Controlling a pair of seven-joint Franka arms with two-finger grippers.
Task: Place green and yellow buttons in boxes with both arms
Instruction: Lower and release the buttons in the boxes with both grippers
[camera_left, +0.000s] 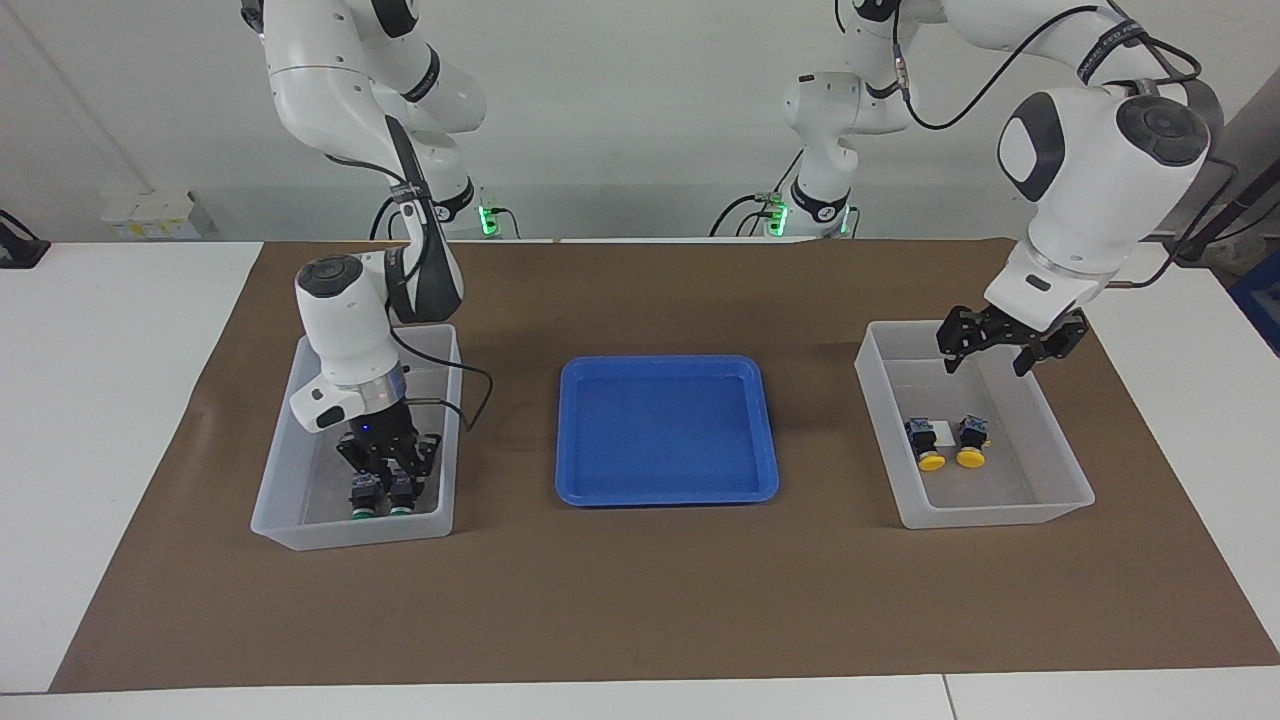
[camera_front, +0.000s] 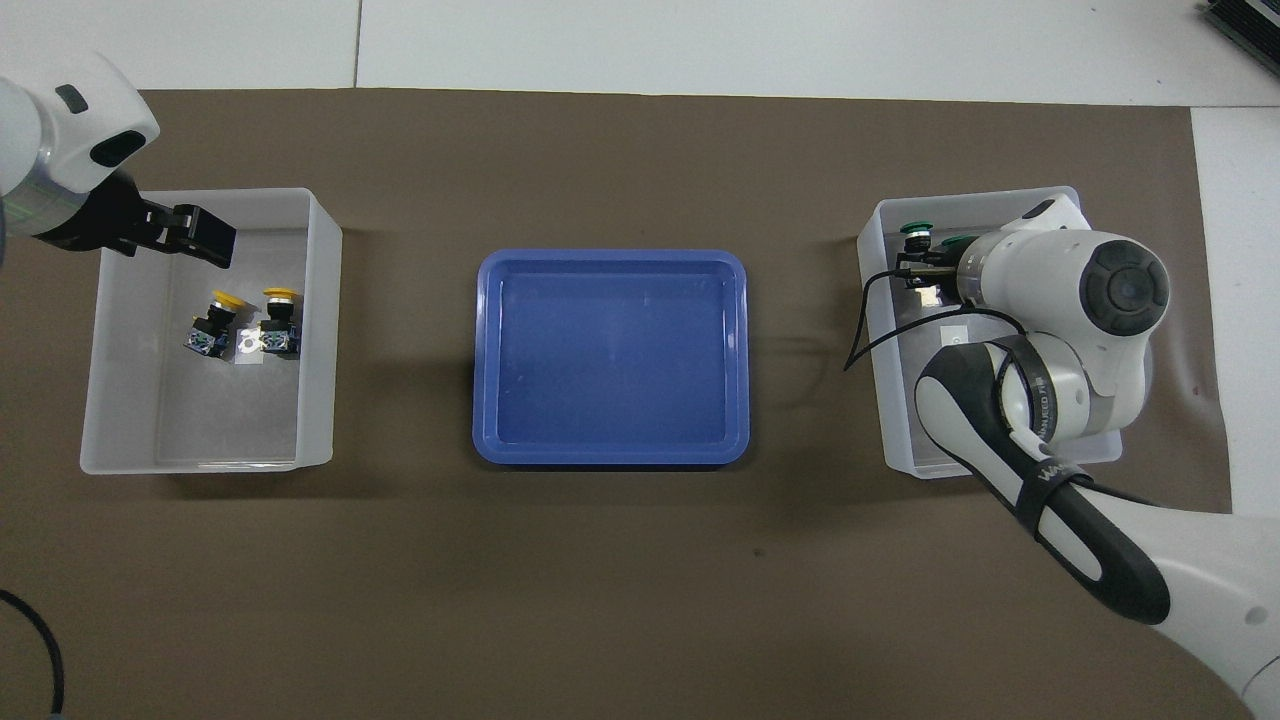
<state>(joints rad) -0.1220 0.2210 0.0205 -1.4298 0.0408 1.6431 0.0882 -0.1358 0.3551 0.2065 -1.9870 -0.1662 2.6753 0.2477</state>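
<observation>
Green buttons (camera_left: 378, 497) both sit low in the right arm's box (camera_left: 290, 470); right gripper (camera_left: 402, 478) is clamped on one, so part the fingers before lifting. Yellow buttons (camera_left: 945, 445) lie in the other box (camera_left: 1050, 440), left gripper (camera_left: 1003, 345) empty, open, above

You've got two fixed cams. The facing one sits high across the table, looking at the robots and down, wide enough to take in both arm bases and the back wall. The overhead one sits above the robots' end, looking forward and steeply down (closer crop, arms enter from the left and right edges). Both share the brown mat (camera_left: 640, 600), the blue tray (camera_left: 667, 430) and both bins (camera_left: 300, 530) (camera_left: 985, 515); sides flip between them, half a turn apart.
</observation>
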